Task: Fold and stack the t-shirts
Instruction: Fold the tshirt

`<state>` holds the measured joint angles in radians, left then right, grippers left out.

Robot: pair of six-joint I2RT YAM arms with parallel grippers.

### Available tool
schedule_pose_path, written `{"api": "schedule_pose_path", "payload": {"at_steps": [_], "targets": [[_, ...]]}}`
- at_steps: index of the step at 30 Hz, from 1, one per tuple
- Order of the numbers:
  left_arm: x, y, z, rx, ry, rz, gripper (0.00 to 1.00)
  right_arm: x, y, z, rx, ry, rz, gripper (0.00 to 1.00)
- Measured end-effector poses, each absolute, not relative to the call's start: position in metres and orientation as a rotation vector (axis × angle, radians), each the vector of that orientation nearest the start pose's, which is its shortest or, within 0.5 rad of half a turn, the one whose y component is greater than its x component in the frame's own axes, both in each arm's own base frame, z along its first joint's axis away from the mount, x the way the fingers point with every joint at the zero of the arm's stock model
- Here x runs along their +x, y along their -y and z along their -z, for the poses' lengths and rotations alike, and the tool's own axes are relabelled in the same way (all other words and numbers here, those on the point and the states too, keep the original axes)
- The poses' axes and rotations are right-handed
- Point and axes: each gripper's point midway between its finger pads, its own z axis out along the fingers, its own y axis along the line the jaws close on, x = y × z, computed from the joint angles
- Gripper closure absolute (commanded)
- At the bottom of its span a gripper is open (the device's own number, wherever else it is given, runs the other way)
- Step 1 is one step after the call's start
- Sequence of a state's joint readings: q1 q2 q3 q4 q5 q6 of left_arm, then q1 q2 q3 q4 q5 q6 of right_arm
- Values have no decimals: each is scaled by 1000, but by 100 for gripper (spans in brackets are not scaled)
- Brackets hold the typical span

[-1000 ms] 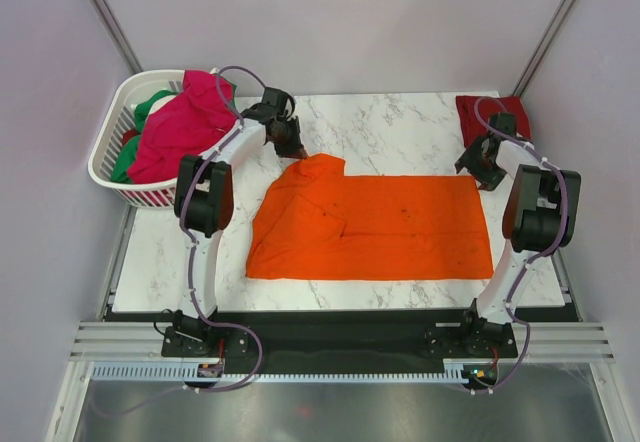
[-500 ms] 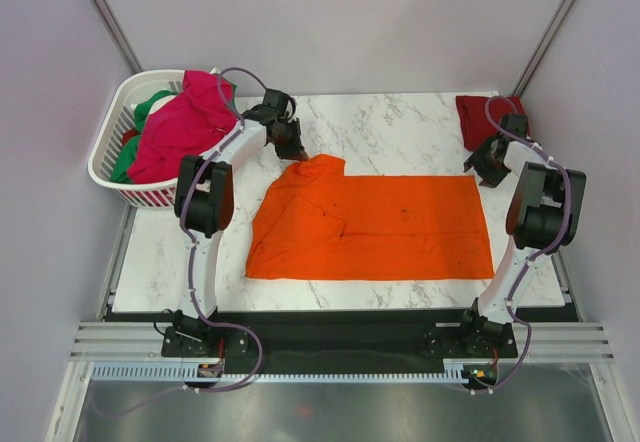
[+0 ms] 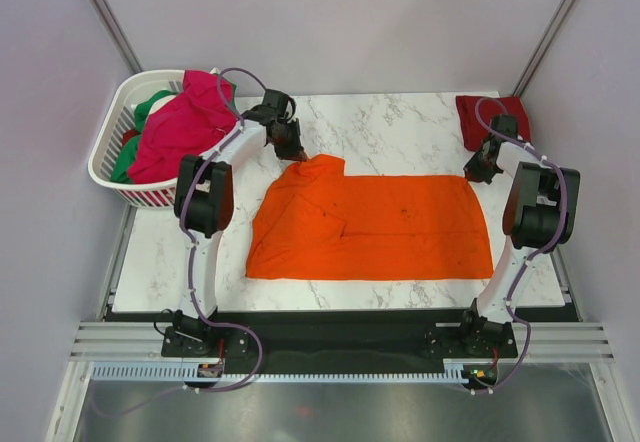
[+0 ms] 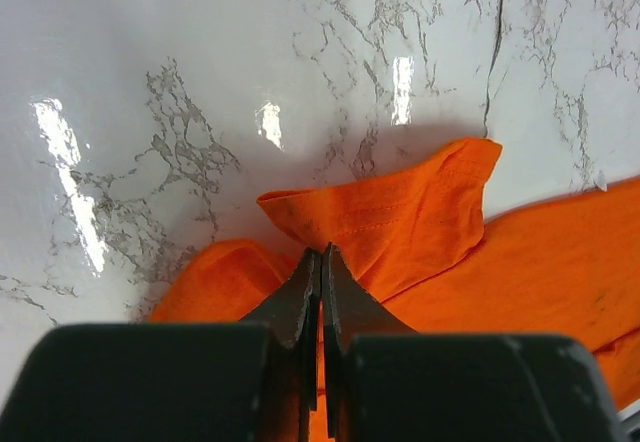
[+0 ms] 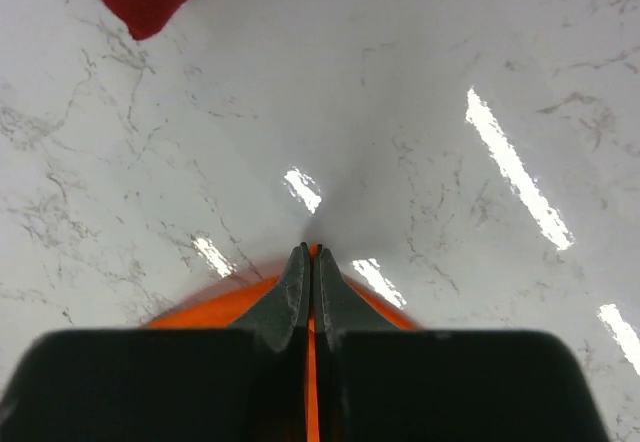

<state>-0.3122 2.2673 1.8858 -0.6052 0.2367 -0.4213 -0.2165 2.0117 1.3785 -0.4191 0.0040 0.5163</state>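
1. A lengthwise fold of the orange t-shirt (image 3: 380,227) is judged to be the step in hand. The left hand (image 3: 297,153) is clenched on a raised fold of cloth at the shirt's far-left corner. The right hand (image 3: 471,174) is clenched on its far-right corner.
2. The far edge would best be lifted by both hands together and kept level and taut between them. It would then be laid over onto the near edge so that the edges meet. Slack at the rumpled left end is likely to be carried into the crease unless it is drawn out first.
3. The orange t-shirt is spread on the bench (image 3: 400,127) with its long axis running left to right. The bunched sleeve end points left and the straight edge points right.
4. Beyond and to the left of the orange t-shirt, a white basket (image 3: 108,167) holds a magenta-pink t-shirt (image 3: 185,122) and a green t-shirt (image 3: 150,105).
5. Beyond its far-right corner, and apart from it, a dark red t-shirt (image 3: 473,117) is seen.
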Motion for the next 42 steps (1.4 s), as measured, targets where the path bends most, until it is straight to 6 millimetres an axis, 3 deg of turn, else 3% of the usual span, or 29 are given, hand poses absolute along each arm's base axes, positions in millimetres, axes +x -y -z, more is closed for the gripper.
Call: {"api": "schedule_pose_path", "payload": {"at_steps": [6, 10, 17, 20, 24, 30, 33, 38, 42], "targets": [[497, 218, -64, -54, -2610, 546, 98, 450, 82, -21, 933, -2453, -37, 100], [490, 212, -80, -59, -2589, 496, 98, 449, 81, -31, 925, -2453, -35, 100], [455, 198, -143, -54, -2496, 464, 98, 443, 75, -87, 884, -2370, -82, 100], [439, 194, -161, -46, -2470, 468, 98, 431, 70, -110, 861, -2335, -105, 100], [412, 191, -165, -26, -2478, 467, 98, 408, 61, -123, 841, -2330, -134, 100], [361, 190, -162, 24, -2514, 444, 98, 366, 51, -117, 847, -2367, -139, 100], [337, 189, -169, 55, -2506, 449, 98, 349, 48, -109, 860, -2393, -128, 100], [303, 182, -181, 88, -2483, 438, 98, 329, 52, -102, 900, -2400, -106, 100], [276, 176, -173, 111, -2498, 429, 98, 317, 61, -101, 938, -2390, -68, 100]]}}
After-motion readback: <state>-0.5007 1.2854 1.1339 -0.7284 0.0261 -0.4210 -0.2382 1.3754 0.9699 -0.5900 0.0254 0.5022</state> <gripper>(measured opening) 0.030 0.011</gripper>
